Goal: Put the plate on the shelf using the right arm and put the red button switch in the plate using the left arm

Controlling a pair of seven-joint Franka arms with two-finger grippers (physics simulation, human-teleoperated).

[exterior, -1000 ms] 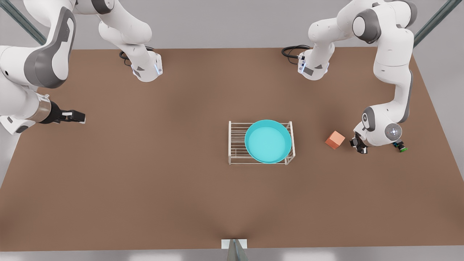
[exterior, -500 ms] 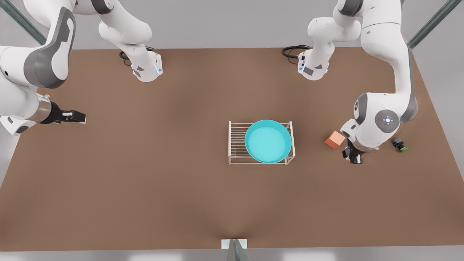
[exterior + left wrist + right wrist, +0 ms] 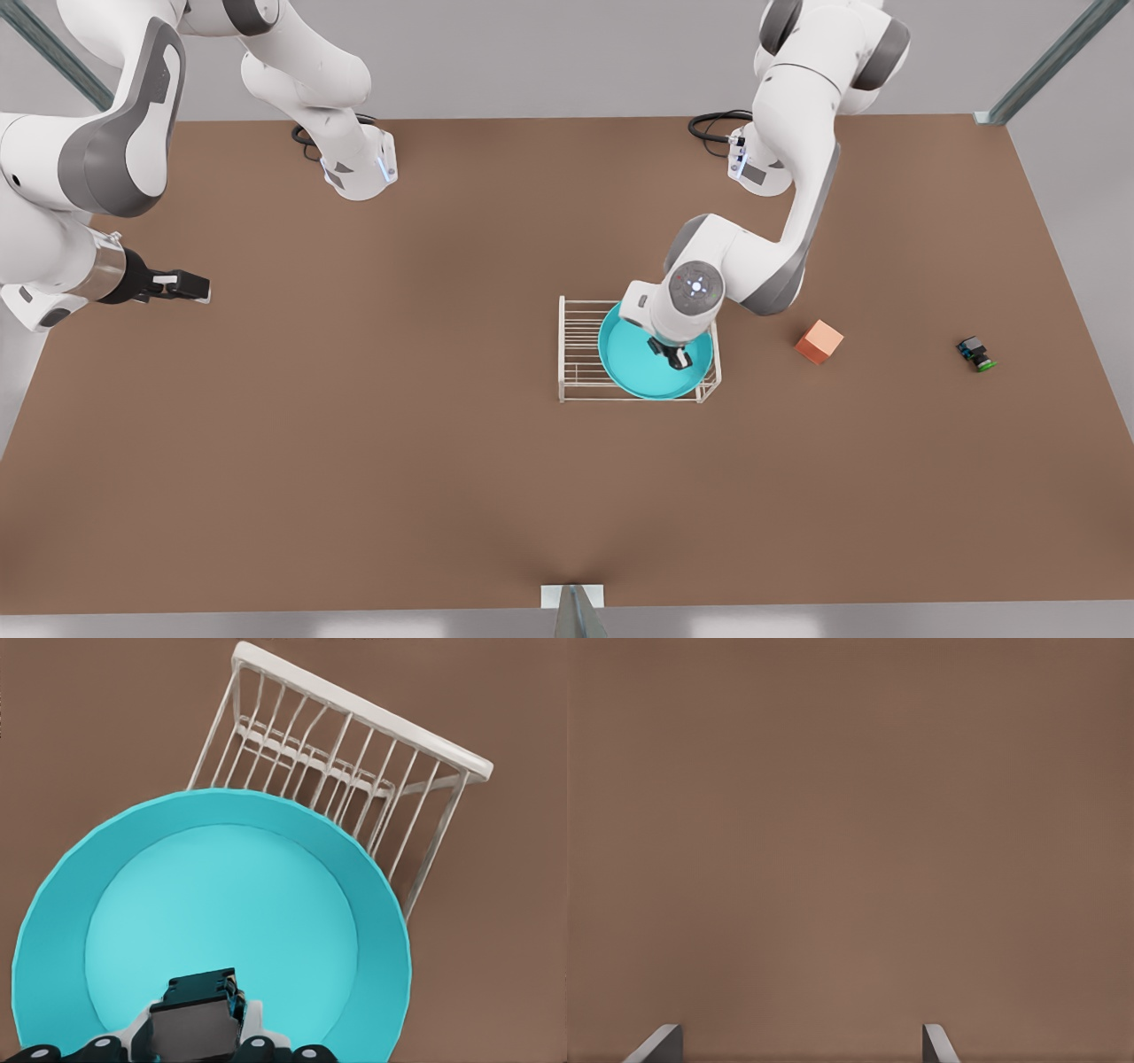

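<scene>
The plate (image 3: 633,368), a plain round turquoise dish with a raised rim, rests on the white wire shelf (image 3: 578,346), toward its 3 o'clock end. My left gripper (image 3: 676,356) hovers over the plate's 4 o'clock area, fingers closed around a small black-bodied item (image 3: 197,1010); its cap colour I cannot tell. Half a second ago this gripper was beside the orange cube (image 3: 819,342); it has since crossed to the plate. My right gripper (image 3: 182,285) waits at 9 o'clock, fingers (image 3: 659,1045) spread wide, holding nothing. A green-capped switch (image 3: 976,354) lies on the brown table (image 3: 354,443).
</scene>
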